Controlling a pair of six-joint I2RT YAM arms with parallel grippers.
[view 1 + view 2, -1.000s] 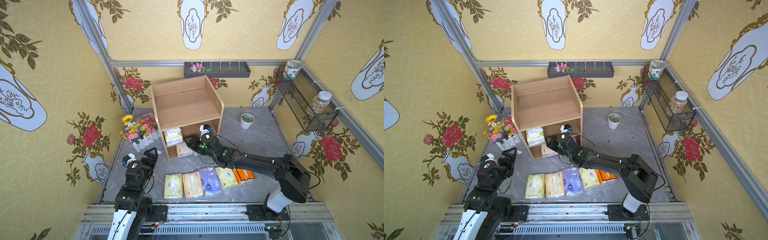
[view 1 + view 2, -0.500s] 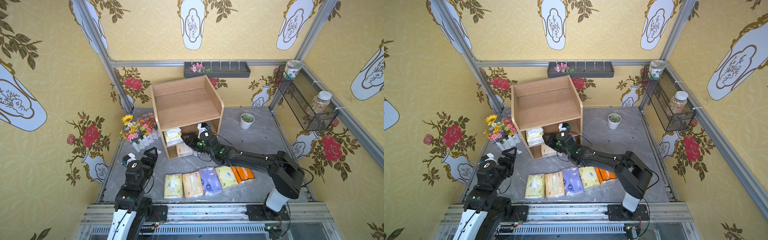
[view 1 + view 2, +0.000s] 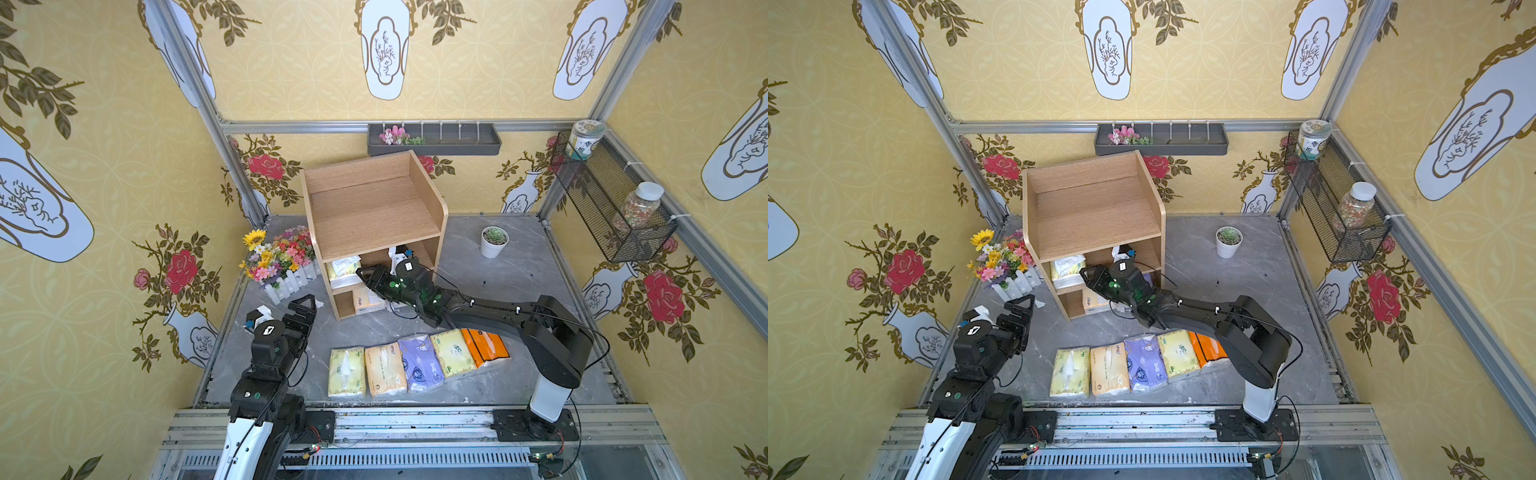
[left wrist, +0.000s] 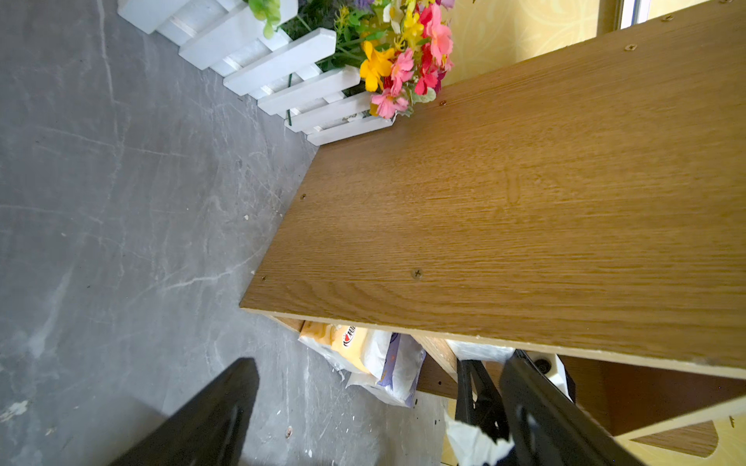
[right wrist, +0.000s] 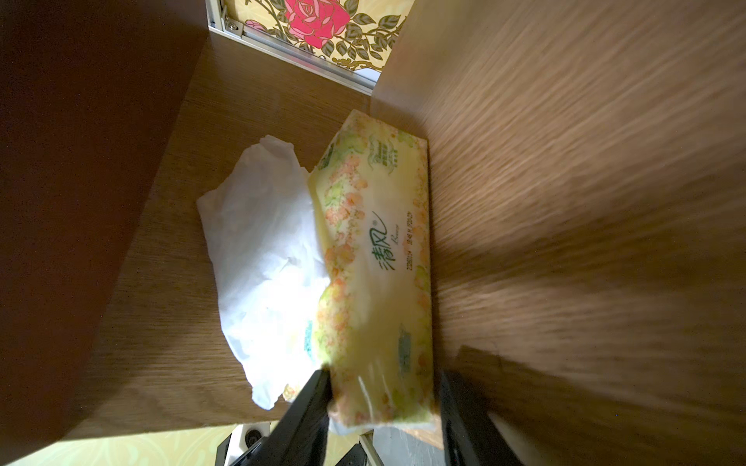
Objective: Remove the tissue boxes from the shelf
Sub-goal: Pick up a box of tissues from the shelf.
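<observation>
The light-wood shelf [image 3: 374, 216] [image 3: 1096, 212] stands at the back. My right gripper [image 3: 363, 272] [image 3: 1086, 272] [image 5: 385, 379] reaches into its middle tier and is part open around the near end of a pale yellow tissue pack [image 5: 375, 250] [image 3: 343, 268], which lies against the side panel. White tissue [image 5: 262, 242] bulges from that pack. Two more packs, yellow-orange [image 4: 347, 341] and lavender [image 4: 399, 363], stick out of the bottom tier [image 3: 365, 299]. Several packs lie in a row on the table, from pale yellow [image 3: 347, 372] to orange [image 3: 484, 345]. My left gripper [image 3: 305, 303] [image 3: 1021, 303] [image 4: 379, 387] hangs open and empty, left of the shelf.
A white fence planter with flowers [image 3: 282, 262] stands left of the shelf. A potted succulent [image 3: 493, 241] sits to the shelf's right. A black wire basket [image 3: 611, 208] with jars hangs on the right wall, and a dark tray [image 3: 434, 139] on the back wall.
The right arm has stretched further toward the shelf, carrying its gripper deeper into the middle tier, and its jaws have stayed about as far open. The left arm has not moved.
</observation>
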